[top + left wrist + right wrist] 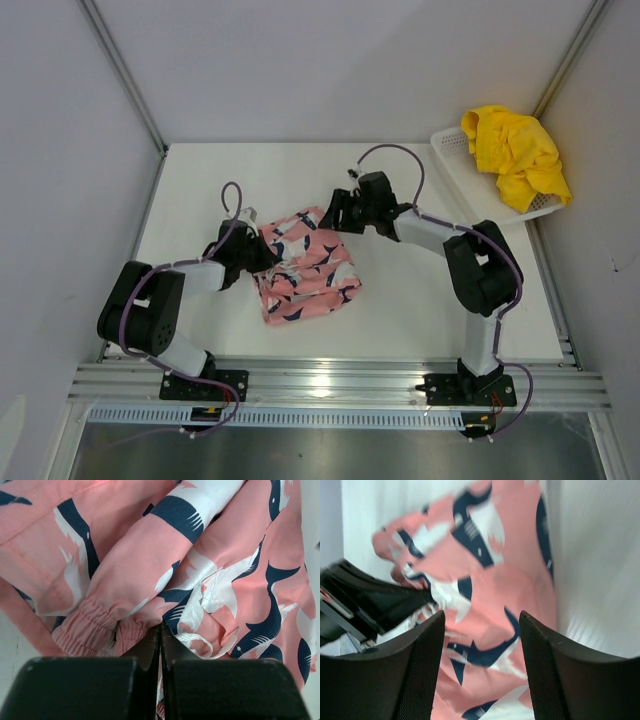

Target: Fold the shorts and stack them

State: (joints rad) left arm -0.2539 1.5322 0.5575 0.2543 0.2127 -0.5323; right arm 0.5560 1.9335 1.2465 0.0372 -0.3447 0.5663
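While left gripper [160, 630] pinches pink shorts [305, 265], crumpled

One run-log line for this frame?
left fingers: shut at edge of pink shorts | right fingers: open above pink shorts | yellow shorts: crumpled in white basket

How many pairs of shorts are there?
2. The pink shorts lie in the middle of the table. The yellow shorts are heaped in the white basket at the far right corner. Another could hide under them.
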